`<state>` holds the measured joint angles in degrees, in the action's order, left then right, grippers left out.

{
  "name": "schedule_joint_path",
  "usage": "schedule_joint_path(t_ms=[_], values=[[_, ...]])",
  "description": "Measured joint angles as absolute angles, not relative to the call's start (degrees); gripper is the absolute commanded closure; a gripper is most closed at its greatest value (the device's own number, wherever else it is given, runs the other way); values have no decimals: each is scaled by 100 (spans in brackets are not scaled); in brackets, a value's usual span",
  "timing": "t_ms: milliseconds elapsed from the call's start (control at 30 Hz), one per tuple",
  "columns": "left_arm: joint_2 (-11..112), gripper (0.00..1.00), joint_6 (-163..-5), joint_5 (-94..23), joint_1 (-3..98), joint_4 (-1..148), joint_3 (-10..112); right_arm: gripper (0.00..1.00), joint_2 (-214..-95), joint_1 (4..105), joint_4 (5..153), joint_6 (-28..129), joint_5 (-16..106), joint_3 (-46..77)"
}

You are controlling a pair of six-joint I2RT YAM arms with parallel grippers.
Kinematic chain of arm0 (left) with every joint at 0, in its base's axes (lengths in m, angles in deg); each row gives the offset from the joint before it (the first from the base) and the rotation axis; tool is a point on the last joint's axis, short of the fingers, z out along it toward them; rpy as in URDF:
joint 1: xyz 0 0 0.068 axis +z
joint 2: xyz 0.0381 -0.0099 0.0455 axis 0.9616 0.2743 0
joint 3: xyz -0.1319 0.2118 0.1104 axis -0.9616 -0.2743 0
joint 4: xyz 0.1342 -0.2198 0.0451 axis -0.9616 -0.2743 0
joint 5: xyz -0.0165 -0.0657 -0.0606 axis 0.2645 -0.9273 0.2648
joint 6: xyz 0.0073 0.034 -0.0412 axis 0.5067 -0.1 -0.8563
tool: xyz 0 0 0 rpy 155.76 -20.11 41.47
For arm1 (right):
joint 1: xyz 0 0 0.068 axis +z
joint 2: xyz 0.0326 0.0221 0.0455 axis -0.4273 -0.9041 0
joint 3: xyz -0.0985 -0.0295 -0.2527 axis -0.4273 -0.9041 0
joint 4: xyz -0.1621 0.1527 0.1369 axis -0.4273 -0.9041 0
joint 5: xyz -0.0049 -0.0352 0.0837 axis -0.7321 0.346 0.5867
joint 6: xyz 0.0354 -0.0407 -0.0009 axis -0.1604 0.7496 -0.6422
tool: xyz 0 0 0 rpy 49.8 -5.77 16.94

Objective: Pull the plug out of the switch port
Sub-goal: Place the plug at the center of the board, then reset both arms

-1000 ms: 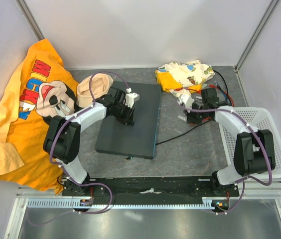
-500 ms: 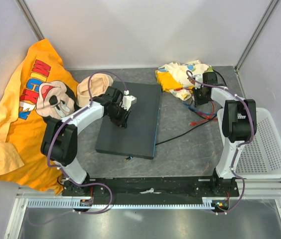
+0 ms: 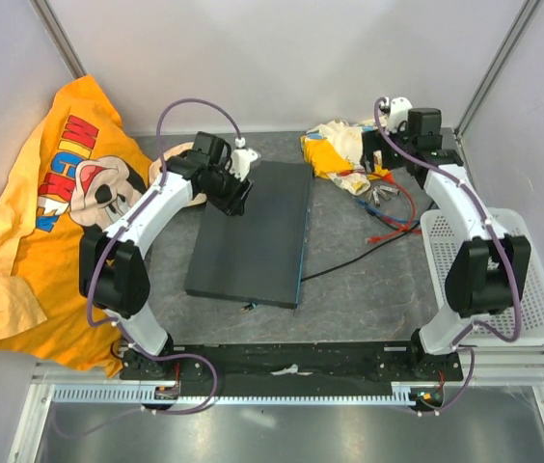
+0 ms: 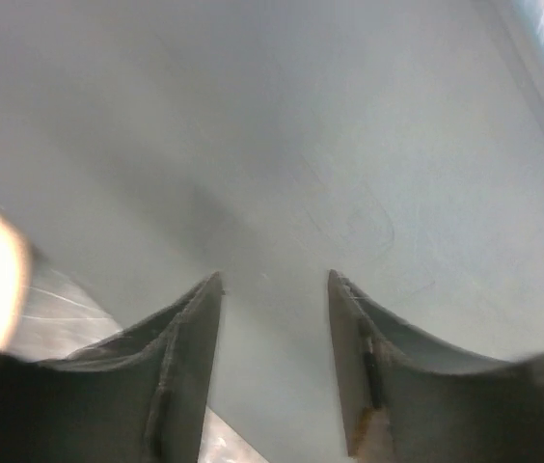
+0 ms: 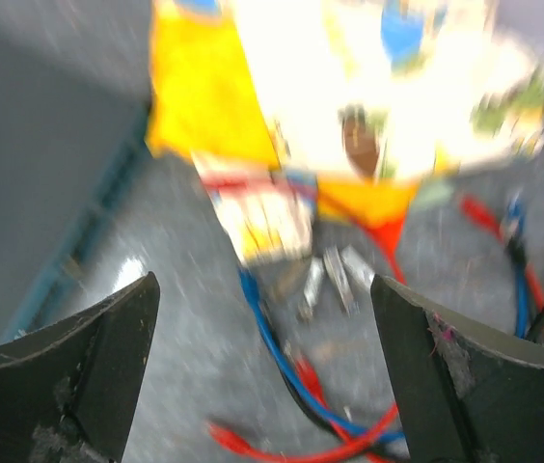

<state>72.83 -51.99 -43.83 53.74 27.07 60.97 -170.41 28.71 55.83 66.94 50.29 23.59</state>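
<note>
- At the middle of the table, the switch (image 3: 253,231) lay flat, its teal edge (image 3: 302,246) turned toward the right arm and its dark top bare
- Over the switch's far left corner hung the left gripper (image 4: 274,280); its fingers stood partly apart with only grey metal showing between them, so it held nothing
- Above the far right of the table hung the right gripper (image 5: 262,285), well apart from the switch; its fingers were spread wide and empty, looking down on a patterned cloth (image 3: 349,149) and wiring
- Just beside that cloth lay a heap of red and blue cables (image 3: 393,207) with silvery loose ends (image 5: 330,280), none of them reaching the switch
- A single black cable (image 3: 359,256) ran from that heap across the table to the near end of the teal edge; whether its plug sat in a socket was too small to tell
- My reading: no hand was on any plug, and one lead met the port side, so the pull looked either not yet made on that lead or finished on another one lying loose; if the black lead was seated, gripping its plug and drawing it straight out from the edge remained
</note>
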Motion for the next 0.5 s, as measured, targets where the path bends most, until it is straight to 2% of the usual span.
schedule_joint_path(t_ms=[33,67,133,267,500], values=[[7292,38,-5192,-4365,5374,2731,6293,2,-16886,3013,5755,6558,4904,2391],[7318,22,-5192,-4332,5376,2735,6514,2,-16792,3162,5930,6447,4758,2431],[7434,1,-5217,-4236,5390,2794,7067,2,-16733,3514,6247,6254,4484,2529],[7781,1,-5514,-4075,5494,3168,8204,2,-16818,4052,6437,6042,4253,2704],[7899,1,-5936,-3943,5811,3524,8577,2,-16967,4406,6258,5920,3982,2870]])
